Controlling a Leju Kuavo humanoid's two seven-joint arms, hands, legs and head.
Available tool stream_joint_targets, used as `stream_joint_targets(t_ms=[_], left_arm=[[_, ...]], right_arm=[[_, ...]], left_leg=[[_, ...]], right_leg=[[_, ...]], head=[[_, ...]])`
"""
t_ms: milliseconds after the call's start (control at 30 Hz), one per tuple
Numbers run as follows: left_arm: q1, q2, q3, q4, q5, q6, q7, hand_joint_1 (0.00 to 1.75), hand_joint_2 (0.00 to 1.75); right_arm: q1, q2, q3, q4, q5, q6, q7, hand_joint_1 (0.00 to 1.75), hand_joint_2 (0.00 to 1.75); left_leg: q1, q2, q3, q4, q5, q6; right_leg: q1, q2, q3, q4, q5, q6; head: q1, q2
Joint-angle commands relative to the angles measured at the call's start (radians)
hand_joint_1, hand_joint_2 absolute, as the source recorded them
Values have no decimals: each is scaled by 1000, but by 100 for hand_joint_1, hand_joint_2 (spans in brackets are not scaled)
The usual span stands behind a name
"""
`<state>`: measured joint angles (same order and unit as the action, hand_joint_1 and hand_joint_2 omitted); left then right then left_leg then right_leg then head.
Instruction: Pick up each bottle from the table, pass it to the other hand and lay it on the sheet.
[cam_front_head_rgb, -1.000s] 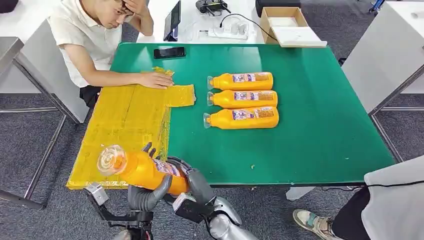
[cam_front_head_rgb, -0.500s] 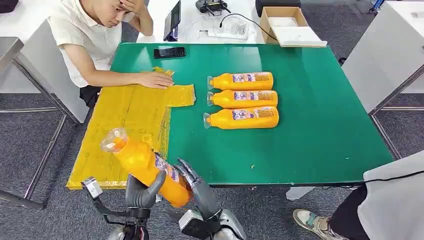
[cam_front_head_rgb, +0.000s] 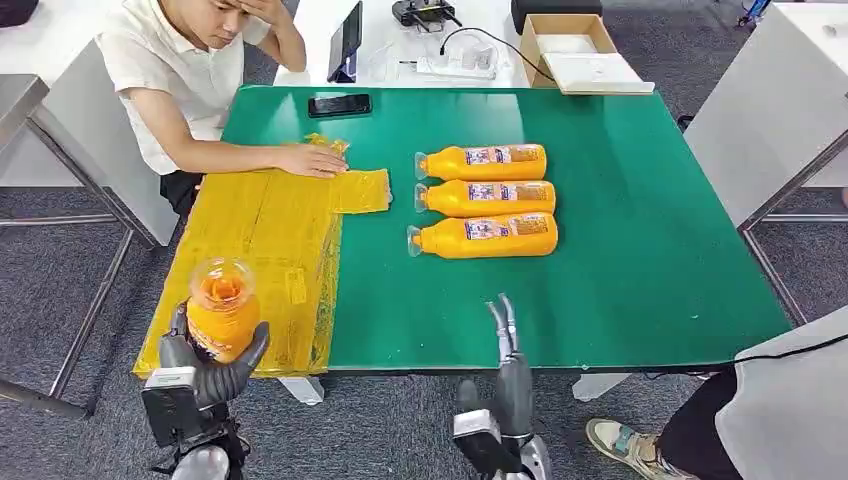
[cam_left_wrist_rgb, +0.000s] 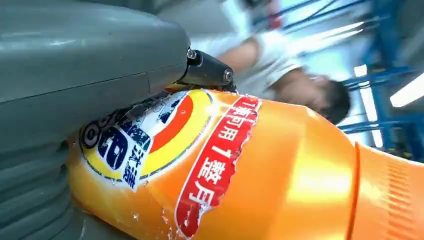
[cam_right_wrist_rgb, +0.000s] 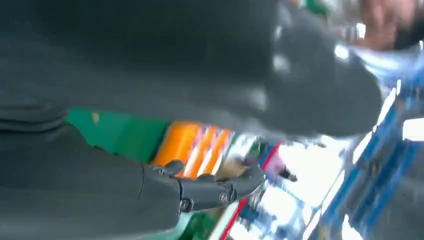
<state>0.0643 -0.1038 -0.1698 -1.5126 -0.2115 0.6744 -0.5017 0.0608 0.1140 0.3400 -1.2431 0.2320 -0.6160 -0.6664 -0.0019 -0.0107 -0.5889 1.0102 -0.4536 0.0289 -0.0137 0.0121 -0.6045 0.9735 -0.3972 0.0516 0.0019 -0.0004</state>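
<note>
Bottle (cam_front_head_rgb: 222, 318) now solely in left robot hand (cam_front_head_rgb: 205, 372), lower left of frame, gripped upright; right robot hand (cam_front_head_rgb: 508, 350) withdrawn, fingers spread, empty.

An orange bottle (cam_front_head_rgb: 222, 315) with a clear cap is held by the dark grey left hand (cam_front_head_rgb: 205, 375); its label (cam_left_wrist_rgb: 150, 135) is printed in blue, yellow and red with white characters. Three orange bottles (cam_front_head_rgb: 485, 200) are seen on the green table (cam_front_head_rgb: 640, 250). The sheet (cam_front_head_rgb: 255, 250) is yellow.
</note>
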Motion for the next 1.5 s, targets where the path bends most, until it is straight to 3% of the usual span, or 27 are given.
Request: stream_joint_targets(t_ms=[33,100,233,433,500,600,667,833,967,1033,1067,1200,1433,1500], left_arm=[[-222,65,-22,269,-393,17,105,175,175],[-301,73,-65,371,-466,-30,164,175,175],[-318,69,-64,392,-468,-30,166,175,175],[-584,47,-134,900,-670,-53,254,175,175],[-644,55,-119,1029,-675,-105,291,175,175],[-688,67,-87,1109,-649,-193,335,175,175],[-703,79,-115,1136,-702,-188,388,175,175],[-704,82,-115,1137,-703,-189,388,175,175],[-720,83,-138,1165,-759,-247,483,175,175],[-722,80,-144,1172,-772,-280,504,133,175],[-720,76,-139,1174,-767,-298,508,5,175],[-697,52,-49,1140,-650,-405,430,0,175],[-697,52,-49,1140,-650,-405,430,0,175],[-687,48,-8,1117,-576,-493,375,0,175]], right_arm=[[44,49,-105,-207,-59,-52,-32,0,0],[30,46,-74,-185,-52,-23,-32,0,0],[25,50,-71,-179,-50,-27,-32,0,0],[-37,57,0,-80,-63,40,-32,0,0],[-54,63,9,-46,-72,50,-32,0,0],[-61,67,8,-21,-79,56,-32,0,0],[-63,68,7,-6,-80,59,-32,0,0],[-63,68,7,-6,-81,59,-32,0,0],[-72,76,-16,40,-93,61,-32,0,0],[-74,76,-21,47,-94,61,-32,0,0],[-76,76,-24,52,-97,64,-32,0,0],[-76,75,-33,61,-92,61,-32,0,0],[-76,75,-33,61,-92,61,-32,0,0],[-78,74,-34,68,-93,63,-32,0,0]], left_leg=[[-1,-4,1,-1,1,-1],[0,-3,2,-1,1,-1],[0,-1,2,-1,1,-1],[1,-5,6,-2,1,-2],[0,-4,3,-1,1,-1],[1,-1,6,-2,1,-2],[1,1,6,-2,1,-3],[1,3,7,-2,0,-2],[1,3,6,-2,1,-3],[1,4,7,-2,1,-3],[1,4,6,-2,1,-2],[0,3,9,-2,1,-2],[0,2,12,-2,1,-2],[0,1,12,-2,1,-2]], right_leg=[[-1,-5,2,0,-1,-1],[0,-4,2,0,0,-1],[0,-3,3,0,0,-1],[1,-8,7,-1,-1,-2],[0,-3,4,-1,0,-1],[1,-2,6,-1,0,-2],[2,-1,6,-1,0,-3],[1,1,7,0,0,-2],[1,1,6,0,1,-3],[1,2,6,0,1,-3],[1,2,5,1,1,-2],[0,1,7,1,1,-2],[0,1,11,1,1,-2],[0,1,11,1,1,-2]], head=[[0,0],[0,0],[0,0],[0,0],[0,0],[0,0],[0,0],[0,0],[0,0],[0,0],[0,0],[0,0],[0,0],[0,0]])
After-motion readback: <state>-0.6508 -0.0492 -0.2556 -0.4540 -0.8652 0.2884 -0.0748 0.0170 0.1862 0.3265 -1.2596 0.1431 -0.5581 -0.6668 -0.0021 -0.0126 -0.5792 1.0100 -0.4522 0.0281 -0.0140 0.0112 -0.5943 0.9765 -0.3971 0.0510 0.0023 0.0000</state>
